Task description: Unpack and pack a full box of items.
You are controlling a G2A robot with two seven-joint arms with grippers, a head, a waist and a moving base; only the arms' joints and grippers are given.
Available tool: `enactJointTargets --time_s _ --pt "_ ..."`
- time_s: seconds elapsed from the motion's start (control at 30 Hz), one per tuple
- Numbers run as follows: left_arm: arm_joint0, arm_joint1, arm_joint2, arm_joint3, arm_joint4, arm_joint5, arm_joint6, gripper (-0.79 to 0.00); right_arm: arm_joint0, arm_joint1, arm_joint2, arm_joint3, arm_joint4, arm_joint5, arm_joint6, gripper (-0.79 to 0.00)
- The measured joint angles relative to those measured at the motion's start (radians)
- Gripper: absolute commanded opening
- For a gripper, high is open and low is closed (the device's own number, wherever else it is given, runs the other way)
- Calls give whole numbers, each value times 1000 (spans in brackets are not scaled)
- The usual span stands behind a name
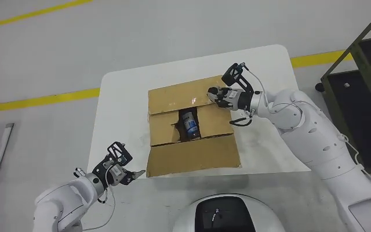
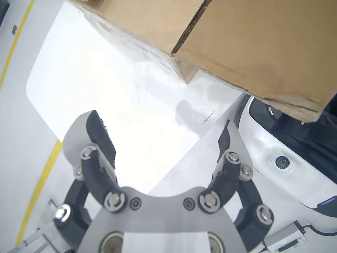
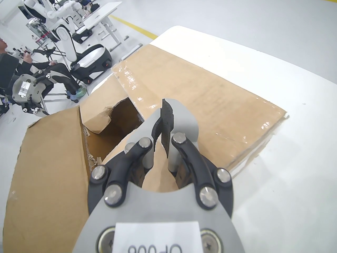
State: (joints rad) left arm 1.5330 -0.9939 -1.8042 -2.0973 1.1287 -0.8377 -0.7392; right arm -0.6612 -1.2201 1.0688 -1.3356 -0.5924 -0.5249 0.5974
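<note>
Two flaps cover most of the box (image 1: 191,153) on the table (image 1: 122,116); a bottle (image 1: 189,124) peeks through the gap. The right jaws sit closed over the far flap (image 1: 174,98); the left jaws gape open near the table's corner. Fold each flap slowly outward, without tearing.

A white table (image 1: 122,98) with rounded corners stands on the pale grey floor. A yellow floor stripe (image 1: 46,100) runs from 9 o'clock to 3 o'clock (the tabletop hides its middle), and a second stripe (image 1: 40,11) crosses at 11 o'clock. A dark metal rack (image 1: 351,98) stands at 3 o'clock. Farther off, another white robot (image 3: 62,38) stands near a white desk (image 3: 102,14).
</note>
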Motion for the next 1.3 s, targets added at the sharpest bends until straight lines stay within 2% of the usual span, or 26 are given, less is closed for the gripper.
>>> enactJointTargets --time_s 0.17,0.43,0.63,0.9,0.97,1.1,1.3 --pt "-34 0 61 -26 -23 45 33 0 4 -1 -6 2 1 0 0 -785" --pt "-167 -5 156 -4 -71 208 48 0 9 -2 0 6 22 9 -18 -785" --pt "-232 -11 202 45 -8 345 92 0 14 4 52 8 32 58 -70 -785" --pt "-337 -26 312 130 82 539 77 0 6 19 115 -60 -91 113 -138 -785" --pt "-360 -28 335 149 102 558 72 0 -6 19 111 -83 -92 101 -142 -785" --pt "-398 -33 375 189 132 574 75 0 -33 19 64 -112 -189 63 -144 -785" --pt "-419 -38 400 216 151 590 72 0 -48 8 -21 -91 -382 115 -213 -785"
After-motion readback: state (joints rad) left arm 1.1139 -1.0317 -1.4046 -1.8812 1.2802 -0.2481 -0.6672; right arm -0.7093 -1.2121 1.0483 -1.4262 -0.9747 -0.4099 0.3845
